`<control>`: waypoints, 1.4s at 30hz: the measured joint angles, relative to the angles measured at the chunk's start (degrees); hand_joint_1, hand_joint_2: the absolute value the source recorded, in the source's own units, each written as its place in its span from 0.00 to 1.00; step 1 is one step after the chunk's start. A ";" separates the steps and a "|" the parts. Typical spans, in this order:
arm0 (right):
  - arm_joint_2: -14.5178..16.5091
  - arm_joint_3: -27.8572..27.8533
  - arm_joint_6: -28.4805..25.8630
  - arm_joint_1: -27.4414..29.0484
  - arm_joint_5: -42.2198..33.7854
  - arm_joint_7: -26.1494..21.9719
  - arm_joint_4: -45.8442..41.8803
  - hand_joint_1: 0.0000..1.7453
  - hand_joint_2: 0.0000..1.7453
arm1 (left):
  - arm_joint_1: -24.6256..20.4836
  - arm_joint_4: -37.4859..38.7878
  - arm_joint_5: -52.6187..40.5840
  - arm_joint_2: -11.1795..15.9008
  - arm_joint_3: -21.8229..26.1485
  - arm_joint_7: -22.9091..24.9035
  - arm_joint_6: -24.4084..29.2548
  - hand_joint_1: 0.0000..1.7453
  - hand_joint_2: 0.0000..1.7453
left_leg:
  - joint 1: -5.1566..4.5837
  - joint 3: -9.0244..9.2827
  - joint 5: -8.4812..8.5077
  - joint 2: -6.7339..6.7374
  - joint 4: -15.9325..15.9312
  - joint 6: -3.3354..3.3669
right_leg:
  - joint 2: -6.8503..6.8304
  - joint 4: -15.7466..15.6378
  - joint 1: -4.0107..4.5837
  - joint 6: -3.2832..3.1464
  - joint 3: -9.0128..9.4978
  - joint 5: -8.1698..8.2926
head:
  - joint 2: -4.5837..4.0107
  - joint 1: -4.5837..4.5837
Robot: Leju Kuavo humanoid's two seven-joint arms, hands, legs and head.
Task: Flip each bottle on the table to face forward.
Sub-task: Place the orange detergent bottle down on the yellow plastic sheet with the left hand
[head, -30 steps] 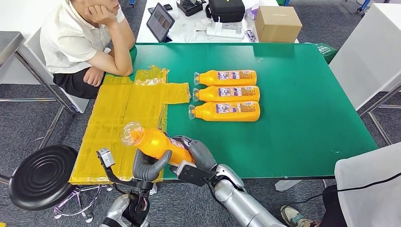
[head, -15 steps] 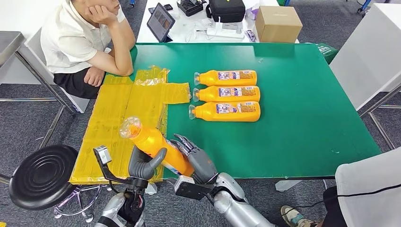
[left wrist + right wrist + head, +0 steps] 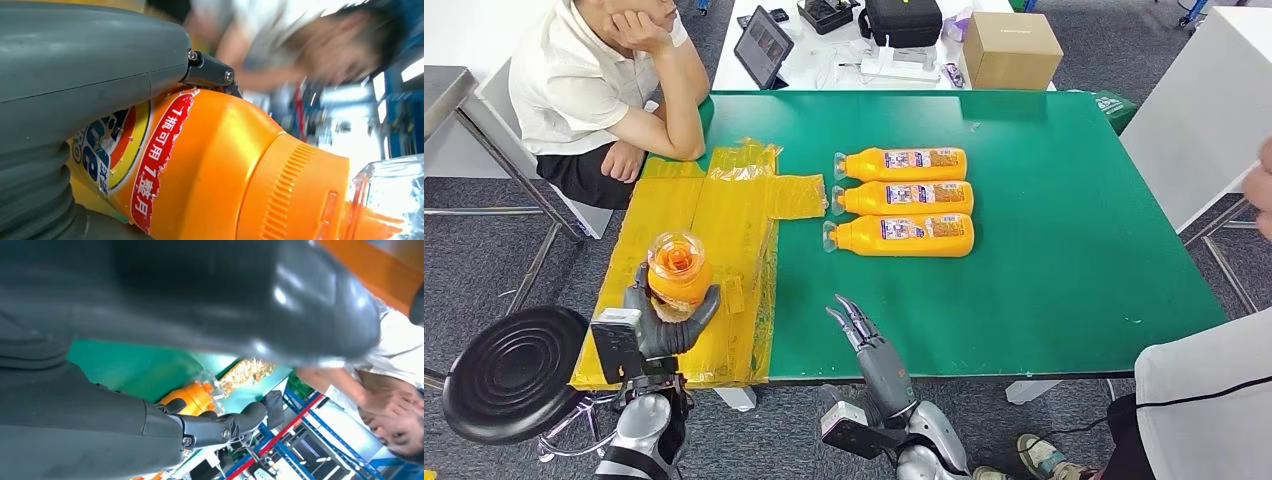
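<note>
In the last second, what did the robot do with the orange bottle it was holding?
The right hand let go of the orange bottle and drew back, fingers spread. The left hand now holds it alone, having swung it left over the yellow sheet, cap toward the camera. The three bottles on the green table stayed put.

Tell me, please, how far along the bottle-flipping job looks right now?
Three orange bottles already lie in a neat row on the green table, labels up, which looks done. A fourth orange bottle is in hand: the left hand holds it over the yellow sheet, clear cap toward the camera. The right hand is open and holds nothing. Left: turning this bottle and laying it down, probably on the yellow sheet.
</note>
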 joint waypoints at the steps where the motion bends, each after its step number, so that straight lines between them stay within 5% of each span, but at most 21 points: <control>1: 0.01 -0.21 0.38 0.18 0.24 -0.04 -0.47 0.00 0.00 | -0.85 0.44 -4.91 0.08 0.26 0.89 3.24 1.00 1.00 | 0.00 0.00 0.02 -0.01 0.00 0.00 | -0.01 0.00 0.00 0.00 0.01 0.00 | 0.00 0.00; 6: 0.45 -0.96 1.92 0.30 0.49 -0.45 -1.96 0.00 0.00 | -6.06 5.98 -27.86 0.49 1.17 8.10 12.85 1.00 1.00 | 0.00 0.01 0.06 -0.01 0.00 -0.01 | -0.01 0.01 0.00 0.00 0.03 0.03 | 0.00 0.01; 12: 0.65 -1.38 2.24 0.39 0.28 -0.66 -2.55 0.00 0.00 | -9.34 10.68 -31.70 0.72 1.66 10.35 12.92 1.00 1.00 | -0.01 -0.01 0.06 -0.02 0.00 -0.01 | -0.02 0.01 -0.01 0.01 0.01 0.02 | 0.00 0.00; 24: 1.89 -2.57 5.46 0.21 -2.64 -1.89 -2.57 0.00 0.00 | -26.35 38.18 -50.23 0.67 -2.27 25.28 -10.22 1.00 1.00 | -0.01 -0.03 0.13 -0.03 0.00 0.00 | -0.02 0.02 -0.01 0.01 0.00 0.06 | 0.00 -0.01; 34: 2.12 -3.32 5.87 0.19 -3.14 -2.18 -2.38 0.00 0.00 | -31.77 47.35 -50.83 0.66 -4.43 26.14 -13.05 0.99 1.00 | 0.00 0.01 0.12 -0.03 0.00 0.00 | -0.03 0.02 0.00 0.01 0.03 0.06 | 0.00 -0.01; 36: 2.20 -3.46 5.97 0.19 -3.31 -2.28 -2.23 0.00 0.00 | -32.29 48.30 -51.20 0.67 -4.78 26.63 -14.46 0.82 1.00 | 0.00 0.03 0.13 -0.03 0.00 -0.01 | -0.03 0.02 0.00 0.01 0.04 0.06 | 0.00 -0.01; 39: 2.39 -3.52 6.02 0.18 -3.85 -2.73 -1.91 0.00 0.00 | -33.52 49.53 -52.18 0.68 -5.27 27.45 -17.77 0.16 1.00 | 0.00 0.06 0.13 -0.03 0.00 -0.01 | -0.03 0.02 0.00 0.01 0.10 0.06 | 0.00 -0.01; 40: 2.49 -3.54 6.02 0.19 -4.05 -2.87 -1.78 0.00 0.00 | -34.00 49.96 -52.54 0.69 -5.51 27.80 -19.00 0.05 1.00 | 0.00 0.07 0.13 -0.03 0.00 -0.01 | -0.03 0.02 0.00 0.01 0.11 0.06 | 0.00 0.00; 42: 2.69 -3.59 6.01 0.19 -4.28 -3.03 -1.49 0.00 0.00 | -34.70 50.69 -53.05 0.69 -5.96 28.76 -20.89 0.00 1.00 | 0.00 0.09 0.13 -0.03 0.00 -0.01 | -0.02 0.02 0.00 0.01 0.13 0.06 | 0.00 -0.01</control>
